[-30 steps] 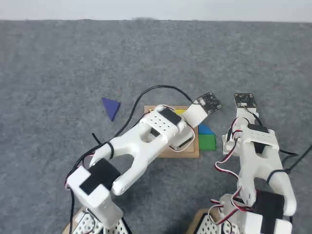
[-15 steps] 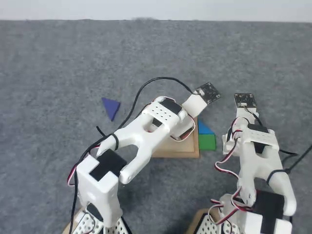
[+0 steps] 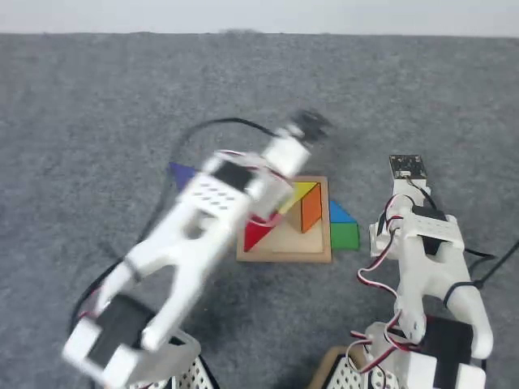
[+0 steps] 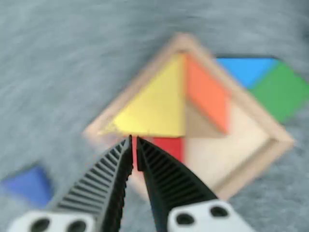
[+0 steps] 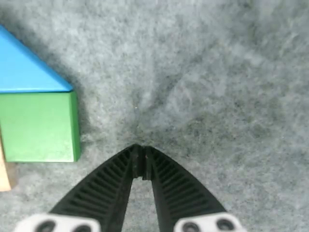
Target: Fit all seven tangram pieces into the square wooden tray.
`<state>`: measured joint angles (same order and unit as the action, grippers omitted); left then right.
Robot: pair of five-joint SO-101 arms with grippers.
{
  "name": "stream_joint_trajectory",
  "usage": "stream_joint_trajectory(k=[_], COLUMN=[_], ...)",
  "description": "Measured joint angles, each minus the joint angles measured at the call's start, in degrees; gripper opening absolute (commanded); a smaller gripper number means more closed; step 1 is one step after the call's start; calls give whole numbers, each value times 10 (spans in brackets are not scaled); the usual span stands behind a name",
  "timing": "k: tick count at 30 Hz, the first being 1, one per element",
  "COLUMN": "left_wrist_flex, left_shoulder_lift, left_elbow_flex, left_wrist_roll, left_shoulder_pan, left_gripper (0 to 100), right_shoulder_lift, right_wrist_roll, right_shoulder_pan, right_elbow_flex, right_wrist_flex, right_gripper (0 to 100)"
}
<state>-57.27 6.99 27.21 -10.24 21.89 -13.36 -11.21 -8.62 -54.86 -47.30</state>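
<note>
The square wooden tray (image 3: 284, 247) lies at mid-table with a yellow triangle (image 3: 302, 193), an orange piece (image 3: 311, 209) and a red triangle (image 3: 258, 233) inside it. A light blue triangle (image 3: 340, 214) and a green square (image 3: 344, 236) rest on the cloth against the tray's right side. A dark blue triangle (image 3: 180, 172) lies to the left, partly behind the left arm. My left gripper (image 4: 133, 140) is shut and empty, above the tray's edge (image 4: 251, 164) by the yellow triangle (image 4: 154, 108) and red triangle (image 4: 166, 147). My right gripper (image 5: 139, 147) is shut over bare cloth, beside the green square (image 5: 36, 125).
Grey cloth covers the whole table. The left arm (image 3: 195, 235) stretches diagonally across the tray's left side. The right arm (image 3: 422, 243) stands right of the green square. Open cloth lies beyond the tray and to the far left.
The left arm has swung left and lifted off the tray, uncovering the yellow, orange and red pieces inside. The right arm has kept still.
</note>
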Motion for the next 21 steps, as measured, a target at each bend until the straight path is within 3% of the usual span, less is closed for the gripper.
stream_joint_trajectory(k=[7, 12, 17, 21], left_wrist_flex=[0, 1, 31, 44], left_shoulder_lift=[174, 221, 193, 133], left_elbow_flex=[144, 222, 236, 236], left_wrist_roll=[68, 86, 90, 88], left_shoulder_pan=[-167, -292, -331, -335], left_gripper=[13, 55, 112, 111], right_shoulder_lift=[0, 0, 0, 0], right_wrist_roll=[0, 0, 2, 29], right_shoulder_pan=[7, 70, 153, 196], right_elbow_flex=[6, 45, 90, 101], right_wrist_flex=[-8, -48, -87, -92], right_gripper=[9, 9, 20, 113])
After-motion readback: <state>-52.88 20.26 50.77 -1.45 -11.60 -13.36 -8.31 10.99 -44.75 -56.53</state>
